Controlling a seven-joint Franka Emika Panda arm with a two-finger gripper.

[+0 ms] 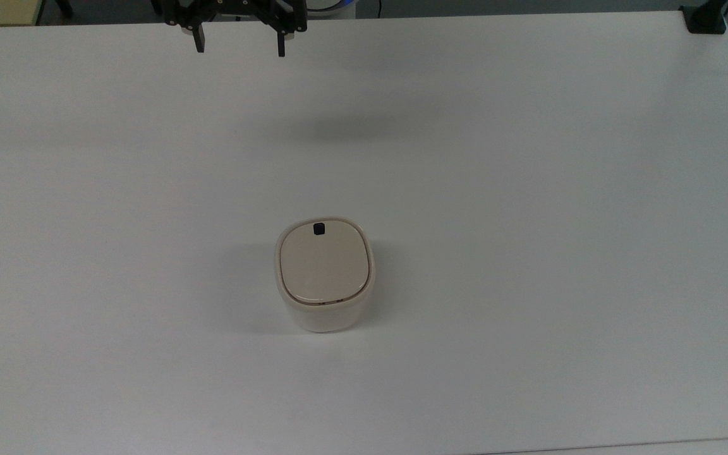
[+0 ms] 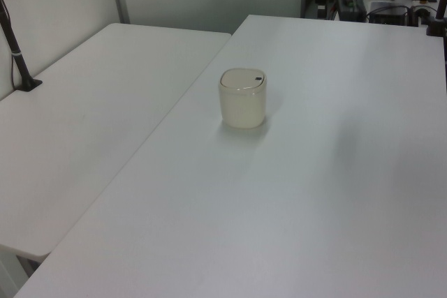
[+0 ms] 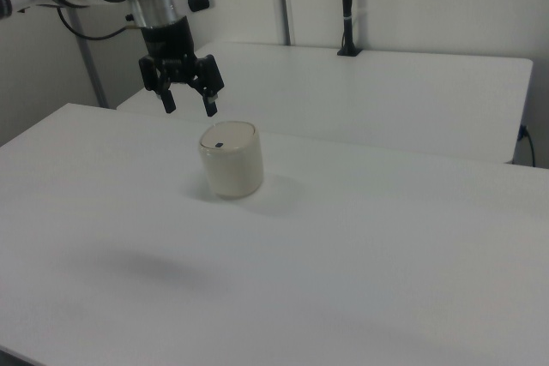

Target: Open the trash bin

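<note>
The trash bin (image 1: pixel 325 275) is a small cream-white rounded-square tub standing upright near the middle of the white table (image 1: pixel 528 189). Its beige lid (image 1: pixel 324 262) lies flat and closed, with a small black square button (image 1: pixel 319 229) at the edge nearest the top view's top. The same trash bin (image 2: pixel 243 98) stands in the left view, and the trash bin (image 3: pixel 231 159) with its button (image 3: pixel 219 145) is in the right view. My gripper (image 1: pixel 240 45) hangs open high above the table at the top view's top edge, far from the bin. The gripper (image 3: pixel 189 109) holds nothing.
A second white table (image 2: pixel 91 116) adjoins on the left view's left, with a black pole clamp (image 2: pixel 26 83) on it. Another black clamp (image 1: pixel 705 22) sits at the table corner in the top view's top right. A black post (image 3: pixel 346 6) rises behind in the right view.
</note>
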